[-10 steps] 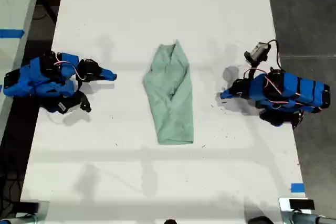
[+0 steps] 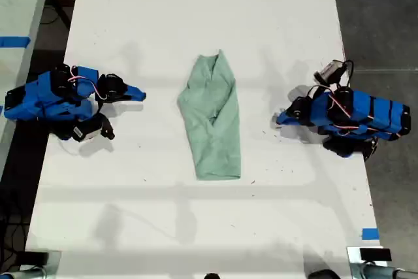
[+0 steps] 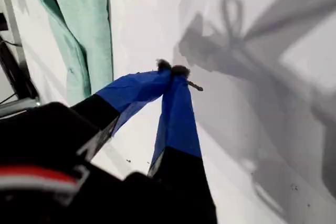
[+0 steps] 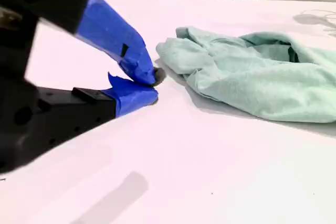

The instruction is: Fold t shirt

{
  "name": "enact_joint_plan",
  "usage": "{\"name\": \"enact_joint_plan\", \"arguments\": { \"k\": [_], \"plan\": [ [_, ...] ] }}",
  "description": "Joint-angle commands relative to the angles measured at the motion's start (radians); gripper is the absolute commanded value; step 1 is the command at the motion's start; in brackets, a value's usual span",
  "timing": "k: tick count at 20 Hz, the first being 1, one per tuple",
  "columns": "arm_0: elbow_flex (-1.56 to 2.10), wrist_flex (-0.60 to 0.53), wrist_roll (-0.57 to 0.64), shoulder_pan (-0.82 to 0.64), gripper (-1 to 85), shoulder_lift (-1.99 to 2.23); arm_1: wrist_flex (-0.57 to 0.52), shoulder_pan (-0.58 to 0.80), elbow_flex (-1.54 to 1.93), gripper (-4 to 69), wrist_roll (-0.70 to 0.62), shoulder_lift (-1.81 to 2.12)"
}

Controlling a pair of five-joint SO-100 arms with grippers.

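Note:
The pale mint-green t shirt (image 2: 212,119) lies as a long, wrinkled, folded strip in the middle of the white table (image 2: 196,227). At the exterior view's left, my first gripper (image 2: 140,95) is shut with nothing in it and points at the shirt from a short gap away. Its wrist view shows the blue tips of my first gripper (image 3: 173,69) meeting over bare table, beside the t shirt (image 3: 89,24). At the exterior view's right, my second gripper (image 2: 279,119) also points at the shirt. It (image 4: 153,85) sits low over the table, shut and empty, beside the middle of the t shirt (image 4: 252,77).
A blue tape mark (image 2: 369,233) sits near the table's lower right corner in the exterior view. Dark floor (image 2: 379,17) lies past the table's right edge there. Another surface with blue tape (image 2: 13,41) stands off its left edge.
The second arm has drawn back slightly toward the exterior view's right, and its camera has shifted with it. The first arm and the t shirt have barely moved.

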Motion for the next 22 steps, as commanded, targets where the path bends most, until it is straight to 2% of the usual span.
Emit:
{"name": "enact_joint_plan", "arguments": {
  "k": [1,3,5,7,10,15,16,18,20,22],
  "plan": [
    [-0.071,-0.021,-0.049,0.012,-0.2,-0.041,0.006,-0.034,-0.028,-0.2,0.025,0.008],
    [-0.184,-0.103,-0.144,0.055,-0.2,-0.324,-0.002,-0.064,-0.095,-0.2,0.075,-0.038],
    [-0.365,-0.222,-0.222,0.133,-0.2,-0.735,-0.06,-0.109,-0.212,-0.2,0.115,-0.236],
    [-0.62,-0.262,-0.267,0.215,-0.2,-1.108,-0.138,-0.153,-0.367,-0.3,0.121,-0.525],
    [-0.977,-0.264,-0.328,0.337,-0.1,-1.525,-0.23,-0.227,-0.571,-0.4,0.107,-0.853],
    [-1.447,-0.25,-0.413,0.506,-0.1,-2.031,-0.239,-0.341,-0.802,-0.5,0.114,-1.186],
    [-1.511,-0.236,-0.423,0.52,1.2,-2.095,-0.244,-0.354,-0.836,-0.5,0.11,-1.229],
    [-1.578,-0.227,-0.437,0.54,11.1,-2.166,-0.256,-0.376,-0.89,-0.5,0.109,-1.296],
    [-1.64,-0.209,-0.44,0.56,16.7,-2.22,-0.259,-0.393,-0.943,-0.2,0.114,-1.376],
    [-1.743,-0.164,-0.443,0.568,18.4,-2.295,-0.264,-0.413,-1.006,6.4,0.123,-1.471]
  ]
}}
